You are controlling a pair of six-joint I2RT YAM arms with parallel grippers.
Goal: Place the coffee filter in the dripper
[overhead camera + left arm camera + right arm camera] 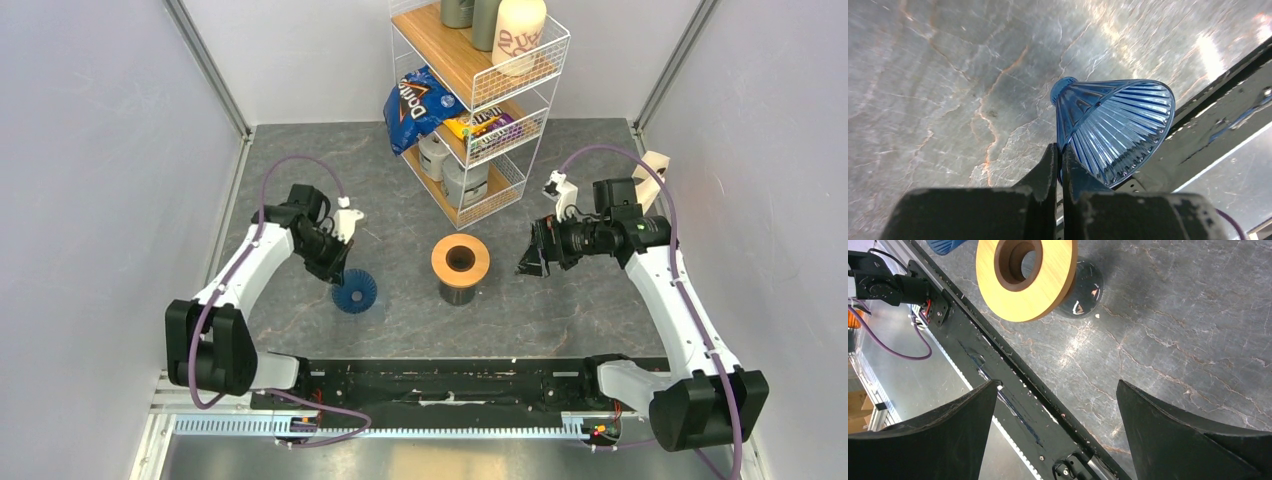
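The coffee filter, a dark blue ribbed cone, is left of the table's middle, near the front. In the left wrist view the coffee filter is tilted, narrow end pointing away toward the table. My left gripper (338, 275) is shut on its rim, fingertips (1052, 156) pinching the wall. My right gripper (530, 258) is open and empty, hovering right of the wooden ring; in its own view the gripper (1058, 385) frames bare table and the front rail. The coffee filter is in view in every frame.
A tan wooden ring (460, 260) sits on a dark cylindrical cup in the middle, and also shows in the right wrist view (1023, 277). A wire shelf (480, 110) at the back holds a cream printed canister (520, 35), snack bags and bottles. The black front rail (450, 385) spans the near edge.
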